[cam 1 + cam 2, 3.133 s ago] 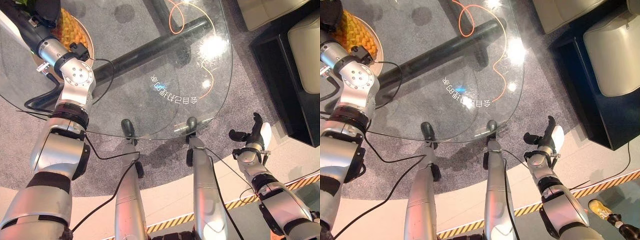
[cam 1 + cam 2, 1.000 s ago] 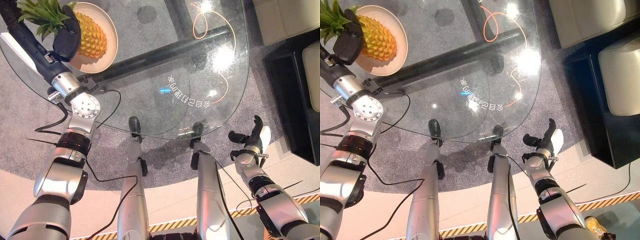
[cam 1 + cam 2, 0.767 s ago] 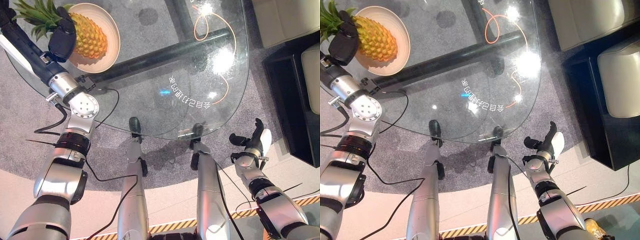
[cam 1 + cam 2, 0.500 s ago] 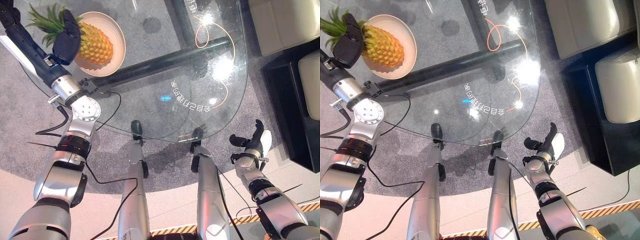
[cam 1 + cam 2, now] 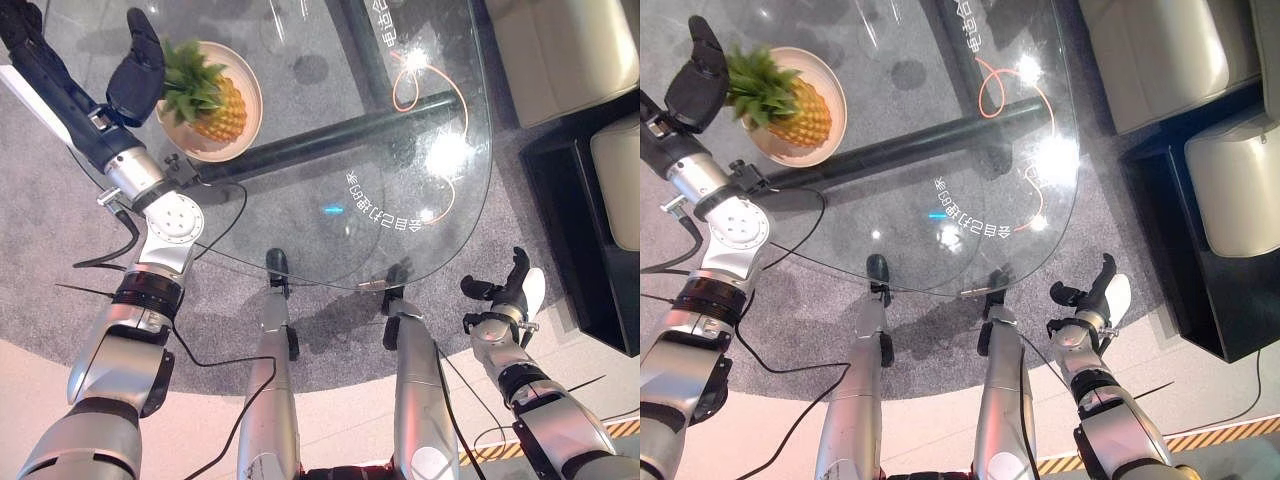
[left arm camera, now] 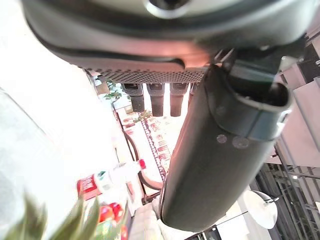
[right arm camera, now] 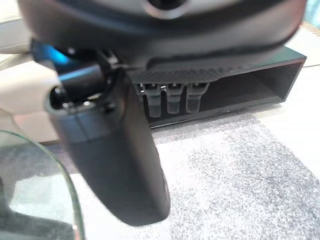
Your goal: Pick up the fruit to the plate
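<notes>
Grey carpet lay under a round-cornered glass table. Pineapple stood upright on the plate, leaves toward the left hand. That hand hung just beside the leaves, apart from them, fingers straight and loose, holding nothing. Right hand sat off the table's near edge, fingers spread, empty.

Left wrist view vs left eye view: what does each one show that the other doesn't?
Left wrist view alone: the open left hand from close up, fingers straight, holding nothing, with green leaf tips past it. Left eye view alone: the whole pineapple on the plate, the glass table, and the right hand off its near edge. Both: the left hand beside the pineapple's crown.
</notes>
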Controlling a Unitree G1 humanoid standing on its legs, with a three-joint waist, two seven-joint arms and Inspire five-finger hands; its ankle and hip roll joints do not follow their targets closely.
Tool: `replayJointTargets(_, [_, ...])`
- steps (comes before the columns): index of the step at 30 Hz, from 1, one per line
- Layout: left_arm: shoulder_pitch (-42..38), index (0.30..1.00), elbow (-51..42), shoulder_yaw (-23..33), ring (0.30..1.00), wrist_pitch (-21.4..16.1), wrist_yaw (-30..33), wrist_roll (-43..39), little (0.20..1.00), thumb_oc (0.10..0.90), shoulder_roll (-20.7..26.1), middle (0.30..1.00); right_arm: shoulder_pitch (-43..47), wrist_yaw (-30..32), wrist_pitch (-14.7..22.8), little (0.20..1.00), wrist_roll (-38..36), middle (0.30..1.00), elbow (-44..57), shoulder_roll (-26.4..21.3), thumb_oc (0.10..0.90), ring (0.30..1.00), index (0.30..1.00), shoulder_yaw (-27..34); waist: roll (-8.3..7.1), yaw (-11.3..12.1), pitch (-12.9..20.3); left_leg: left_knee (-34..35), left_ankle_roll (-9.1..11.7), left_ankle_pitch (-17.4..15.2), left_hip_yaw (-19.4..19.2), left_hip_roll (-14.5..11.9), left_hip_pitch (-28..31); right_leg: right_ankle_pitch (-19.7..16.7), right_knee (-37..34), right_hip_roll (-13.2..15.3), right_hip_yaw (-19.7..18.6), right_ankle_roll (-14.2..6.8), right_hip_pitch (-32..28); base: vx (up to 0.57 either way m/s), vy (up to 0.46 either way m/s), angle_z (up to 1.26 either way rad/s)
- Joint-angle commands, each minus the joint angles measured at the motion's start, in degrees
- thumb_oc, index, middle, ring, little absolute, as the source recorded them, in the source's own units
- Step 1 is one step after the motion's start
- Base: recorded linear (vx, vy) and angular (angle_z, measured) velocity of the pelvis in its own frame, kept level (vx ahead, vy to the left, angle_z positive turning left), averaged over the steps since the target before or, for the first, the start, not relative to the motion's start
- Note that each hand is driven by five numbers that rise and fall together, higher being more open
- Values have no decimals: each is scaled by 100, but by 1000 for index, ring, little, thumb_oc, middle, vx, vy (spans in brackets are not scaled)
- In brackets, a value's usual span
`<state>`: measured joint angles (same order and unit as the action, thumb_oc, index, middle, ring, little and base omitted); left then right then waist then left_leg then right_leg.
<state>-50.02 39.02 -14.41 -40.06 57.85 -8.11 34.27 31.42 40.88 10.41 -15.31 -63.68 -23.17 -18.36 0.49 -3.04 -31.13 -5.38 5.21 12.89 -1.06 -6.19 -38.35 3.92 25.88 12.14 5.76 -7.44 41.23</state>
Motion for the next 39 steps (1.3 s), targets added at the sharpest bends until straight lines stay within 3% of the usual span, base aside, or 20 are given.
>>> replayJointTargets(1, [-270, 900, -447, 637, 900, -457, -553, -215, 900, 800, 177, 900, -504, 238, 272, 900, -135, 900, 40, -238, 800, 900, 900, 444, -17, 131, 134, -493, -101, -1169, -301, 280, 560, -515, -1217, -158, 64, 13, -727, -40, -32, 3])
replayJointTargets(8, [533, 900, -385, 1078, 900, -84, -2409, -1910, 900, 800, 239, 900, -1045, 5, 444, 900, -195, 900, 94, -264, 800, 900, 900, 823, 56, 216, 165, 11, -62, -1038, -259, 250, 1700, -548, -1577, -78, 54, -66, -1889, 8, -22, 0])
replayJointTargets(13, [1751, 900, 45, 1500, 900, 515, -3551, -2689, 900, 800, 261, 900, -1834, -361, 653, 900, -45, 900, 21, -226, 800, 900, 900, 1179, 85, 206, 896, 546, 4, -986, -311, 197, 2610, -579, -2131, -57, 55, -93, -2875, 166, -12, 3])
replayJointTargets(16, [2607, 900, 318, 1751, 900, 674, -4016, -2830, 900, 800, 38, 900, -2294, -636, 704, 900, 147, 900, 2, -182, 800, 900, 900, 1390, 79, 199, 1309, 720, 7, -1011, -305, 190, 3088, -564, -2309, -84, 96, -90, -3378, 232, 14, 0])
replayJointTargets(19, [3076, 900, 485, 1814, 900, 817, -4098, -2516, 900, 800, -137, 900, -2572, -873, 702, 900, 295, 900, 39, -158, 800, 900, 900, 1475, 72, 185, 1530, 749, -6, -1061, -304, 183, 3317, -540, -2369, -89, 116, -89, -3623, 188, 3, 6])
replayJointTargets(22, [3821, 900, 1087, 1824, 900, 1232, -4696, -1994, 900, 800, -408, 900, -2985, -1296, 548, 900, 578, 900, -50, -92, 800, 900, 900, 1576, 53, 182, 1984, 852, -8, -1132, -371, 136, 3769, -539, -2522, -96, 202, -107, -4066, 283, 5, 4])
replayJointTargets(25, [4141, 900, 1446, 1821, 900, 1326, -4819, -1800, 900, 800, -501, 900, -3111, -1532, 511, 900, 709, 900, -275, -82, 800, 900, 900, 1609, 65, 200, 2199, 942, 6, -1172, -431, 89, 3997, -547, -2649, -100, 270, -126, -4291, 184, 7, -7])
replayJointTargets(36, [4701, 900, 2644, 1773, 900, 2109, -5822, -1487, 900, 800, -823, 900, -3219, -2585, -47, 900, 846, 900, -711, 45, 800, 900, 900, 1446, 60, 187, 2532, 1038, 69, -1257, -566, -53, 4360, -541, -2889, -96, 471, -167, -4725, 82, 8, -3])
replayJointTargets(39, [4710, 900, 2961, 1662, 900, 2567, -6222, -1291, 900, 800, -944, 900, -3185, -2915, -275, 900, 886, 900, -895, 102, 800, 900, 900, 1368, 57, 189, 2581, 1038, 84, -1246, -589, -88, 4381, -518, -2890, -99, 543, -167, -4776, 45, 3, 0])
